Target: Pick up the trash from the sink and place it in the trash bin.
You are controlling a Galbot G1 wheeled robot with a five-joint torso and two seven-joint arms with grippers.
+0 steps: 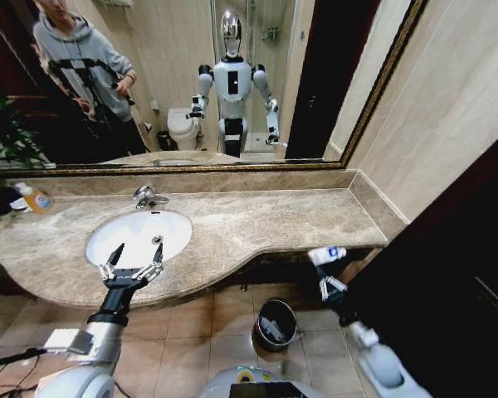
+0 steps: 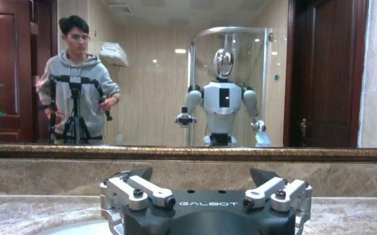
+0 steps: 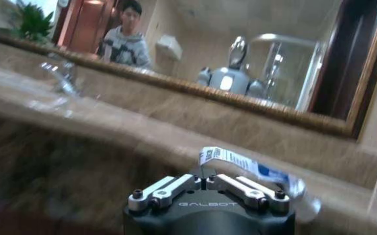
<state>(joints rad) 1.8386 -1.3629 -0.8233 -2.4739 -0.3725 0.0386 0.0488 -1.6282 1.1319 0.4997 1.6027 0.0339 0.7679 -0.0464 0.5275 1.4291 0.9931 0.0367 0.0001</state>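
White-blue tube pinched by one end in the right gripper, fingers closed on it, long axis roughly level and running along the front edge of the worktop, just off that edge near its right end. Trash bin on the floor below and toward the robot's left of the tube, mouth open upward; probably a short carry down and leftward. Left gripper hovering over the sink near its front rim, fingers spread, holding nothing.
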